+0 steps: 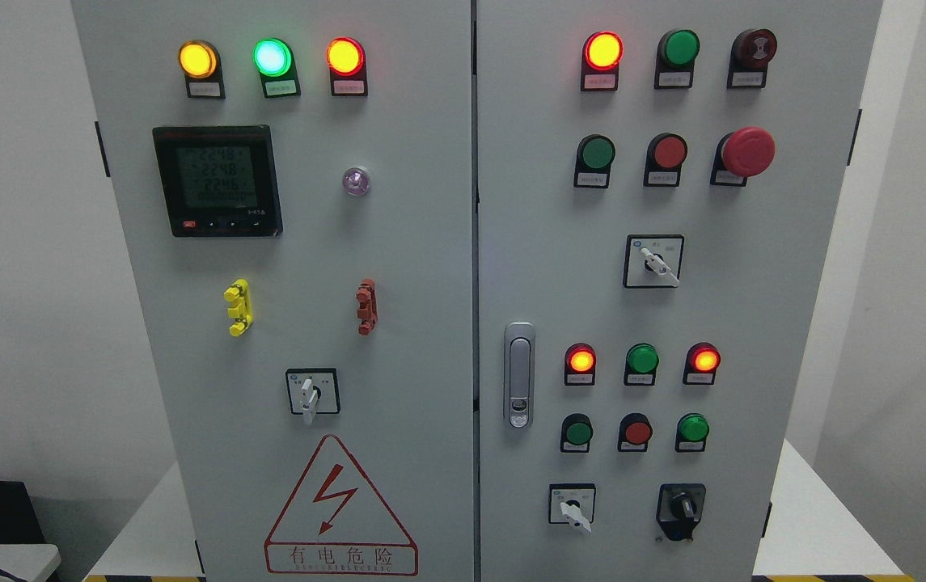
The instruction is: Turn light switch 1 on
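A grey two-door electrical cabinet [398, 242] fills the head view. Its right door carries rows of buttons and lamps: a lit red lamp [602, 50], a green button [597, 153], a red button [668, 152] and a red mushroom stop button [747, 151]. Lower down sit lit red lamps [581, 360] [704, 358], an unlit green lamp [641, 358], and a row of green, red and green buttons [577, 432]. Rotary switches show on the right door [654, 261] [572, 506] [681, 508] and on the left door [311, 392]. I cannot tell which control is light switch 1. Neither hand is in view.
The left door has lit yellow [197, 60], green [272, 56] and red [344, 56] lamps, a digital meter [216, 181], yellow [238, 307] and red [366, 306] clips, and a red warning triangle [340, 505]. A silver door handle [518, 374] sits at the right door's left edge. White walls flank the cabinet.
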Controlling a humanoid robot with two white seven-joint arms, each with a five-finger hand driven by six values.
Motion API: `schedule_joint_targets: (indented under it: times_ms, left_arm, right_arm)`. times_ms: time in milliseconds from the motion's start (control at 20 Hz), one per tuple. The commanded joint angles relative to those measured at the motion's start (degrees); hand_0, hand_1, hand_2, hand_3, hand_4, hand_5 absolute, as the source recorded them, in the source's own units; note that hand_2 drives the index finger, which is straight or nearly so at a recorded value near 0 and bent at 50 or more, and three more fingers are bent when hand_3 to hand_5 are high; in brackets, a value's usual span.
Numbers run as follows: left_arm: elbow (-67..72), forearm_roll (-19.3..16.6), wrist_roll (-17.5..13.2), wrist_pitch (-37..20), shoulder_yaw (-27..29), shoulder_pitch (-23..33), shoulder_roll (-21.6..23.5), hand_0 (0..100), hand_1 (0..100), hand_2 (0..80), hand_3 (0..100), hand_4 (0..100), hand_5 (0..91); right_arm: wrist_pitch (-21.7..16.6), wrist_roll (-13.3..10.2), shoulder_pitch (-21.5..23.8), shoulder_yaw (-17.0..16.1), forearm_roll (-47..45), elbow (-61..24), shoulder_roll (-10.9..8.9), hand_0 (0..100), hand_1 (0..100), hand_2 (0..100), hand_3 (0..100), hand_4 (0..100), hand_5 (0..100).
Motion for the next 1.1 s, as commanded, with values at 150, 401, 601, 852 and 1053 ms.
schedule_joint_targets:
  times_ms: [150,401,601,852,1053]
  left_arm:
    - [0.0,-0.2,1.6,0.0,-0.3,-0.1,0.8,42,2,0.0,0,0,0.0]
    - [-0.2,0.1,1.8,-0.3,0.4,0.0,0.6,42,2,0.0,0,0,0.0]
    - [-4.1,-0.6,3.6,-0.6,6.6,0.2,0.2,42,2,0.0,0,0,0.0]
    - [-15.5,-0.4,3.7,-1.3,16.2,2.5,-1.1,41,4,0.0,0,0,0.0]
    - [-25.5,-0.4,3.2,-6.0,26.0,3.8,-1.3,41,7,0.0,0,0,0.0]
  right_arm:
    - [0.0,0.0,0.0,0.0,-1.0,0.0,0.0,12,39,0,0,0,0]
    - [0.0,0.0,0.0,0.0,-1.0,0.0,0.0,12,39,0,0,0,0]
    - [0.0,0.0,0.0,0.0,-1.0,0.0,0.0,12,39,0,0,0,0]
    - [0.0,0.0,0.0,0.0,-1.0,0.0,0.0,12,39,0,0,0,0]
    - [0.0,0.0,0.0,0.0,-1.0,0.0,0.0,12,39,0,0,0,0]
